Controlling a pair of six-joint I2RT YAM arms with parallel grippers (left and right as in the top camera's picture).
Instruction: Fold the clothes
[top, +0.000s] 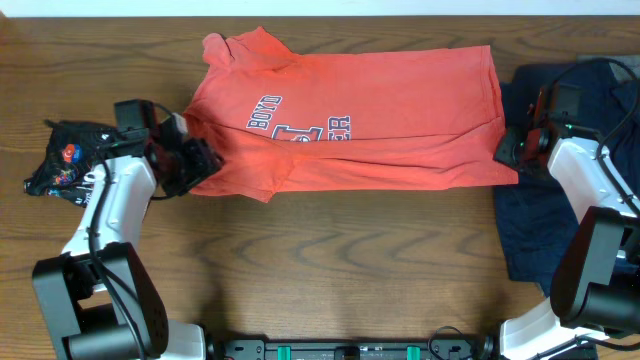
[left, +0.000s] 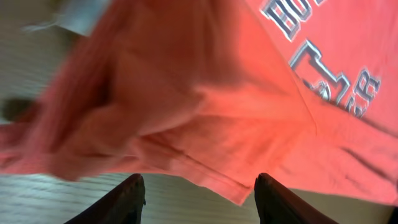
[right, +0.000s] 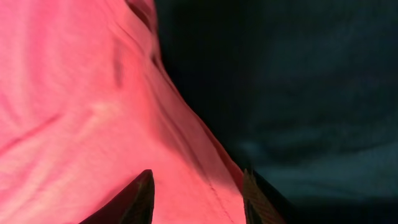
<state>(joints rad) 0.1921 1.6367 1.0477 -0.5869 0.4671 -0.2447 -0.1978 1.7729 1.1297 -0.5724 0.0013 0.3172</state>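
From above, the coral T-shirt (top: 380, 130) is lying lengthwise on the surface (top: 350, 260). Its long axis is running from the left gripper (top: 188, 160) to the right gripper (top: 512, 150), each one sitting at its own end, equally near.

In the left wrist view, the left gripper (left: 199, 182) is standing apart and holding nothing, with the shirt's edge just ahead of its fingertips.

In the right wrist view, the right gripper (right: 196, 177) is standing apart too. Shirt cloth is spreading beneath and ahead of it, unpinched, and a dark navy garment (right: 298, 93) is lying beyond one finger.
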